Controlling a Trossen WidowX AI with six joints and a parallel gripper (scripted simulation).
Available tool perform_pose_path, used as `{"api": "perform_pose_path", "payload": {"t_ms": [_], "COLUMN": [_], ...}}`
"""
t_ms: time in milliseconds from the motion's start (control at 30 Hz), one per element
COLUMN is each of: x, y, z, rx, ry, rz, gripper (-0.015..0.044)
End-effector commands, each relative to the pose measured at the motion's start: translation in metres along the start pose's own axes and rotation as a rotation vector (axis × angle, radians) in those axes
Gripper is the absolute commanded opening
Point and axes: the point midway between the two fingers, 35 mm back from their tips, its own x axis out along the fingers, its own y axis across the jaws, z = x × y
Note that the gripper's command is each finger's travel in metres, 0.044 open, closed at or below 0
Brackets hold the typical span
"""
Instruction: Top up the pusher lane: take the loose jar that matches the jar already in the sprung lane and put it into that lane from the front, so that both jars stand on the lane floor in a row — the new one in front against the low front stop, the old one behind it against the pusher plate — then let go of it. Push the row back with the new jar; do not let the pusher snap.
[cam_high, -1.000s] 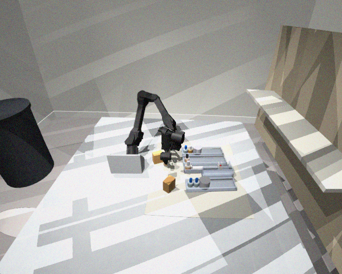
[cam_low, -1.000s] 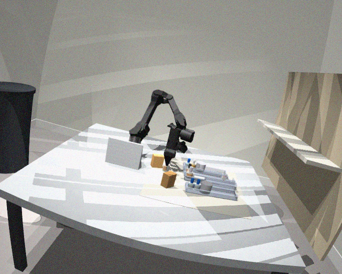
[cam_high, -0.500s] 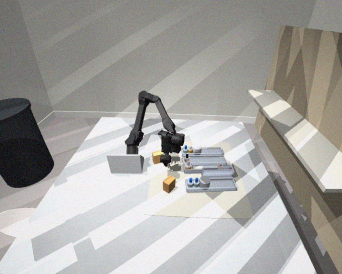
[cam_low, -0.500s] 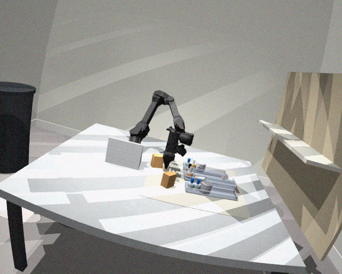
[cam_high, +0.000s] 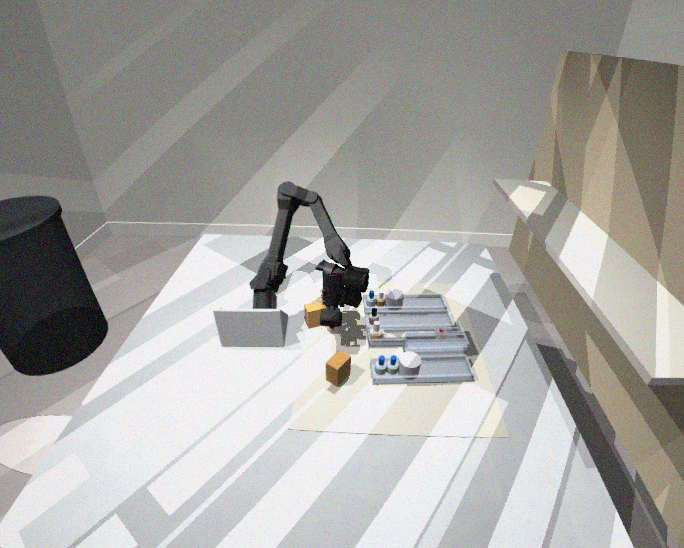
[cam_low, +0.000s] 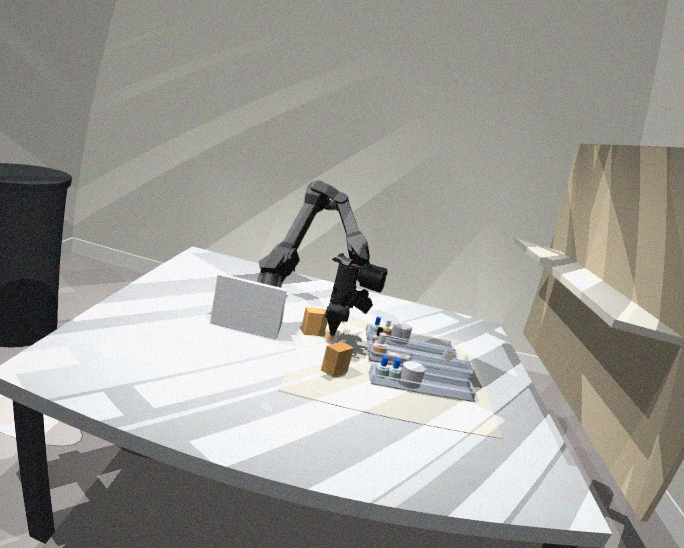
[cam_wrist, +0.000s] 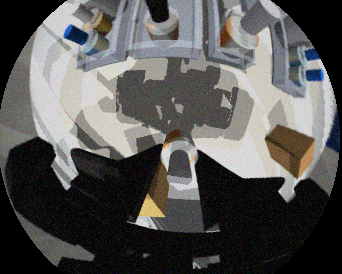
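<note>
The loose jar (cam_low: 330, 337) (cam_wrist: 179, 165), with a grey cap and an orange band, stands in front of the lanes on the robot's side. My gripper (cam_high: 330, 325) (cam_wrist: 179, 150) points down over it and is shut on it, with one finger against each side in the wrist view. The black fingers hide most of the jar in the top and exterior views. A matching jar (cam_high: 376, 331) (cam_wrist: 241, 36) with a pale cap and an orange band stands in the sprung lane (cam_wrist: 232, 59), near its low front stop. The pusher behind it is mostly hidden in the wrist view.
An orange box (cam_high: 314, 315) (cam_low: 314, 321) is close beside the gripper, another (cam_high: 338, 368) (cam_low: 337, 359) (cam_wrist: 291, 149) nearer the cameras. A black-capped jar (cam_high: 373, 315) (cam_wrist: 162, 29) stands in the neighbouring lane. Blue-capped jars (cam_high: 381, 365) stand in an outer lane. A grey panel (cam_high: 249, 328) (cam_low: 248, 306) stands near the arm's base.
</note>
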Motion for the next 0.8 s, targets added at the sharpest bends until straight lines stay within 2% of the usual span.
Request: {"api": "perform_pose_path", "payload": {"t_ms": [0,67,600,767], "x": [-0.003,-0.012,-0.103,-0.107], "y": [-0.001,-0.002,-0.008,-0.008], "z": [0.001,0.003,-0.001,-0.002], "rx": [0.006,0.007,0.007,0.007], "ry": [-0.001,-0.002,0.000,0.000], "rz": [0.002,-0.003,-0.003,-0.002], "gripper": [0.0032,0.0000,0.0000,0.0000]}}
